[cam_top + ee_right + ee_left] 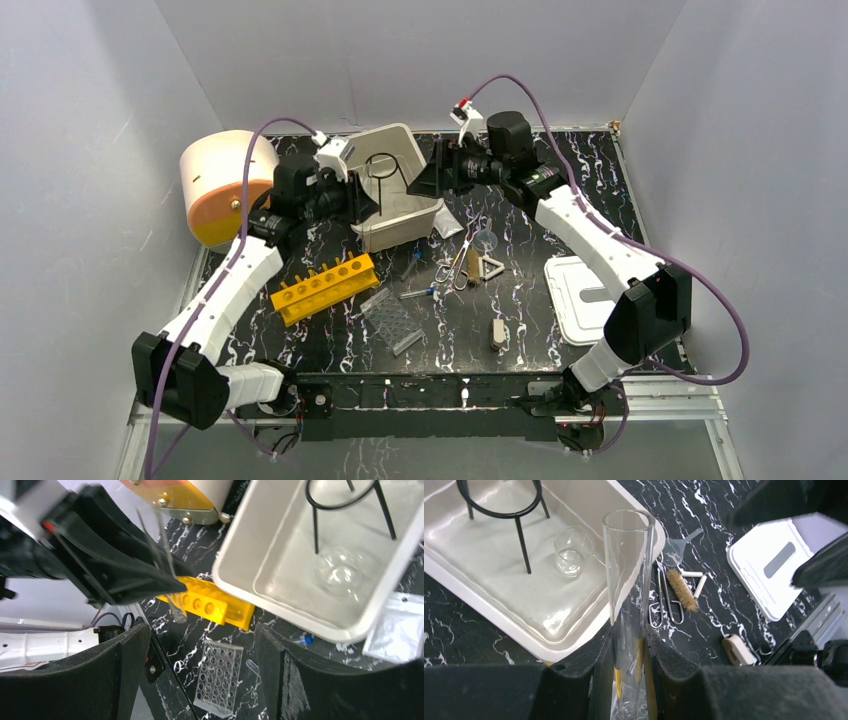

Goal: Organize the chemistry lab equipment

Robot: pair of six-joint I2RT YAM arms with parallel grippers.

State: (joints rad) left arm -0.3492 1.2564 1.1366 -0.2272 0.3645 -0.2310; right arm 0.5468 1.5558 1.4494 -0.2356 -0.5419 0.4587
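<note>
Yellow rack [325, 287] near beige tub [404, 224]

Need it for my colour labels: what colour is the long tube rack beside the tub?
Yellow. The tube rack shows best in the top external view.

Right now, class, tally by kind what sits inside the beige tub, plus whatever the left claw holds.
In the beige tub:
Black wire ring-stand: 1
Clear round dish: 1
In the left claw:
Clear glass tube: 1
Total: 3
</note>
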